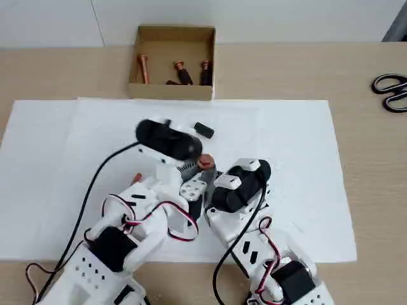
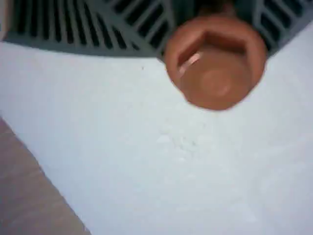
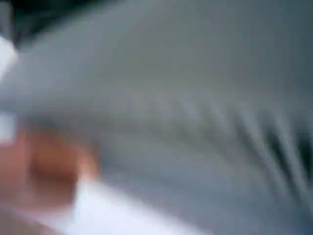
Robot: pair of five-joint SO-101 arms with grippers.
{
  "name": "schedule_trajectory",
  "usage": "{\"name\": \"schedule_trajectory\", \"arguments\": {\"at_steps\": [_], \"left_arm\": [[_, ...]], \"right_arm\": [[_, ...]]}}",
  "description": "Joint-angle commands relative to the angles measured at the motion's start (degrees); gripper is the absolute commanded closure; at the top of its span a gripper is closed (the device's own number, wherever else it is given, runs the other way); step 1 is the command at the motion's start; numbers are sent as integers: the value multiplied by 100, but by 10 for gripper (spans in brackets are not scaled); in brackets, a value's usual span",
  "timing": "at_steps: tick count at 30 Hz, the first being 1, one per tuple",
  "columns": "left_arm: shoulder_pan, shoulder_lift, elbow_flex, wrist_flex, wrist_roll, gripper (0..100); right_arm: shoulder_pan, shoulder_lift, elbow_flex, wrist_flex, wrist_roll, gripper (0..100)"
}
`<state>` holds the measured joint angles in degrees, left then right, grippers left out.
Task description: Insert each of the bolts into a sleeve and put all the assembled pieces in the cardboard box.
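White paper (image 1: 299, 190) covered my bench. Three pieces (image 1: 183, 73) lay in the cardboard box (image 1: 172, 92). One sleeve (image 1: 203, 130) waited near the box. Farther off, my left end effector (image 1: 194, 170) pinched a bolt (image 1: 205, 162). I couldn't tell about the right end effector (image 1: 205, 185).

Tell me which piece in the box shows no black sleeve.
The leftmost bolt in the cardboard box: copper all along; the other two have black sleeves.

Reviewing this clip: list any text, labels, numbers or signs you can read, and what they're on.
None readable: the brown cardboard box, white paper sheet, black-handled scissors, copper-coloured bolt head and white arm housings show no legible print.
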<state>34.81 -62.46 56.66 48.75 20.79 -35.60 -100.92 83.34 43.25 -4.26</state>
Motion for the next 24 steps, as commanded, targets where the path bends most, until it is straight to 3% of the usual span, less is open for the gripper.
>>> {"name": "schedule_trajectory", "arguments": {"at_steps": [1, 8, 13, 16, 24], "left_arm": [[35, -70, -4, 0, -167, 994], [35, -70, 101, 35, -167, 982], [26, -79, -40, 220, -141, 861], [-62, -79, -382, 659, -18, 810], [-316, -123, -1490, 2145, 105, 801]], "right_arm": [[-4, -101, -44, -163, -53, 995], [-4, -101, -44, -163, -53, 995], [-4, -92, -44, -163, -44, 995], [-4, -92, -35, -163, -44, 995], [22, -84, -26, -163, -53, 995]]}}
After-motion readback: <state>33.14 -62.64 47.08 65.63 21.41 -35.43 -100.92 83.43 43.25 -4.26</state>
